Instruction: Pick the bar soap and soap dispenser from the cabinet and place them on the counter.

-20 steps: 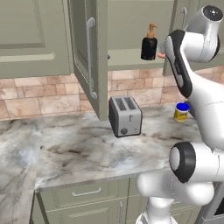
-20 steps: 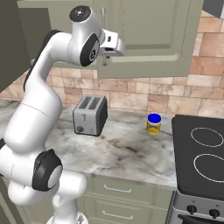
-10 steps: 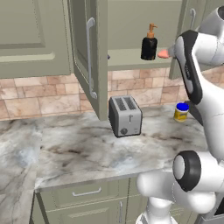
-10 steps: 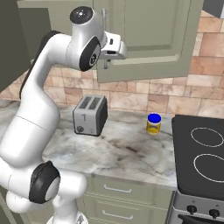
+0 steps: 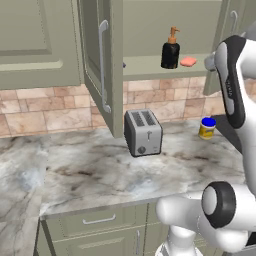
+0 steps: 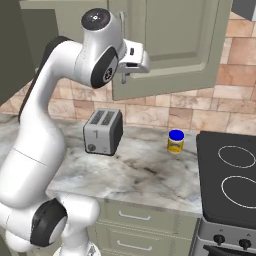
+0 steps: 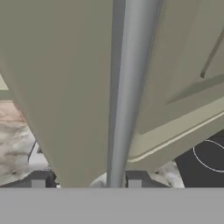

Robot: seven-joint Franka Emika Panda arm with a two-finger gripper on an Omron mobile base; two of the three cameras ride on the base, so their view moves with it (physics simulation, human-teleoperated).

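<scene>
With the gripper (image 7: 86, 178) half open astride the silver handle (image 7: 127, 87) at frame centre, not clamped, keep the bar centred while swinging the cabinet (image 6: 165, 45) door wider.

Toaster (image 5: 143, 132) – yellow jar (image 5: 206, 128) – black stovetop (image 6: 231, 176)

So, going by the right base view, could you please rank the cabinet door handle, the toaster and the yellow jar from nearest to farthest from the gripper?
1. Cabinet door handle: right at the gripper, running between its fingertips in the hand view.
2. Toaster: on the counter, below the gripper.
3. Yellow jar: on the counter, off toward the stove.
</scene>
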